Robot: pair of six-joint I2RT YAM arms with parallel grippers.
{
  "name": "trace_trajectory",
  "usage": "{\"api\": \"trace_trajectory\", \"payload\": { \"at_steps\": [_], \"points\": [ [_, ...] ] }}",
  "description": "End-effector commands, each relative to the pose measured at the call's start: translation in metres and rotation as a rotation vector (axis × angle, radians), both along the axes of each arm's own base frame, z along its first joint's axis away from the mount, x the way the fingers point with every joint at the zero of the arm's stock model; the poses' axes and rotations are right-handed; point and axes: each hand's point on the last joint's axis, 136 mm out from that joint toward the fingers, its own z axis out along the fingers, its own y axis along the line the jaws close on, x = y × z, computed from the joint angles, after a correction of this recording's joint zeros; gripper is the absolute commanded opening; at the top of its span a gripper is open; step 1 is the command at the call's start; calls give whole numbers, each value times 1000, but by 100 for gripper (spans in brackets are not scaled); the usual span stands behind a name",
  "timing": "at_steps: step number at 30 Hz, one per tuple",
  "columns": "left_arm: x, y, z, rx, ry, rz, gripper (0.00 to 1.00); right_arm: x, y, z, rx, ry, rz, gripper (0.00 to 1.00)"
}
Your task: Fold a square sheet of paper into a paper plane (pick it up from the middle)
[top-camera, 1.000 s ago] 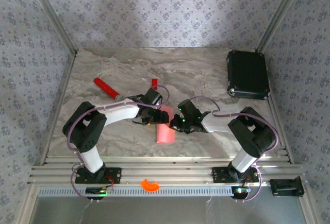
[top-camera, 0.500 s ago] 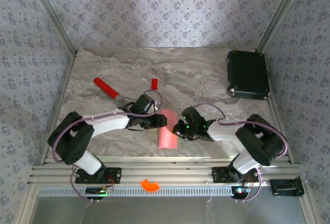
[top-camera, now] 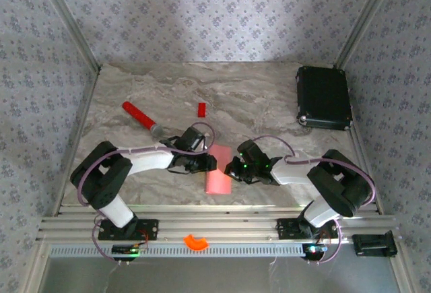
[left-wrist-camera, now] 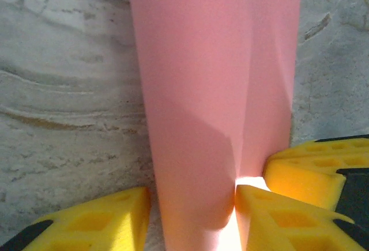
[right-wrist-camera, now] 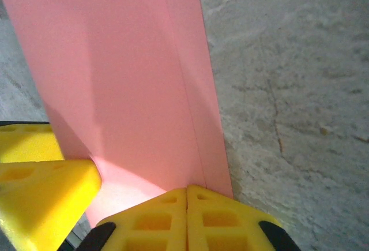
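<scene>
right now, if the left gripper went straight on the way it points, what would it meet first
The square sheet of paper: folded, it sits between the jaws of the left gripper and stretches ahead. Beyond looks like bare table, depth unclear.

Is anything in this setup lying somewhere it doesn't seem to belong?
Yes: a small orange crescent-shaped piece lies on the metal rail at the near edge, off the marble table. The folded salmon-pink paper, red stick and black case all rest on the tabletop.

Far table (top-camera: pixel 256 84) centre open; black case (top-camera: pixel 324 98) blocks far right, red stick (top-camera: pixel 139 116) far left.
</scene>
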Motion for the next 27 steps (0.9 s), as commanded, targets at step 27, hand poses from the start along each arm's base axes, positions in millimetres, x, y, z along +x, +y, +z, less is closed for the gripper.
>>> {"api": "trace_trajectory", "payload": {
  "at_steps": [27],
  "points": [
    [-5, 27, -38, 268, 64, -33, 41, -6, -120, 43, -202, -106, -254, 34]
  ]
}}
